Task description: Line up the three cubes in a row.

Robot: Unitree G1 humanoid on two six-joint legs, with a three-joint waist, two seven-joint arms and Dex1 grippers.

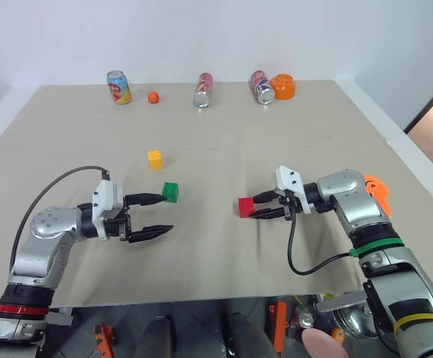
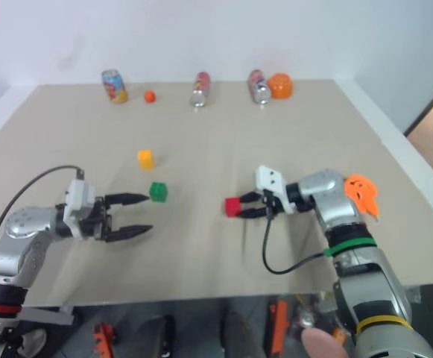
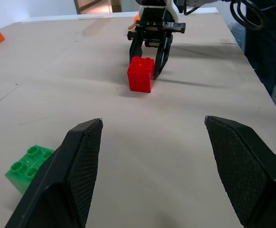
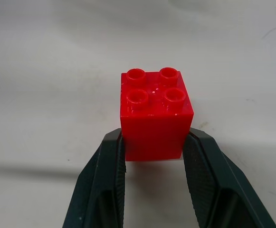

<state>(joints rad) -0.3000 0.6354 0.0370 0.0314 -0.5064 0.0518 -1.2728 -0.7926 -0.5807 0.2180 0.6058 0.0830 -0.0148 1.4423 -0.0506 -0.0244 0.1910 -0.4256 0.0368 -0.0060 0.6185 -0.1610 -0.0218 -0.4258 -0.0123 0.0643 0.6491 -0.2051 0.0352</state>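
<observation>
Three studded cubes lie on the beige table [image 1: 216,142]. The yellow cube [image 1: 154,159] stands alone, left of centre. Nearer and slightly right of it is the green cube [image 1: 171,192], with the far fingertip of my open left gripper [image 1: 165,213] just beside it; nothing sits between those fingers. My right gripper [image 1: 253,209] is shut on the red cube [image 1: 246,206], which is right of centre and seems to rest on the table. The right wrist view shows both fingers [image 4: 109,175] pressed against the red cube's [image 4: 155,114] sides, studs up.
Along the far edge stand an upright can [image 1: 118,86], a small orange ball [image 1: 153,97], two lying cans [image 1: 203,89] [image 1: 261,87] and an orange pumpkin toy [image 1: 283,86]. Bare table spreads between the cubes and these things.
</observation>
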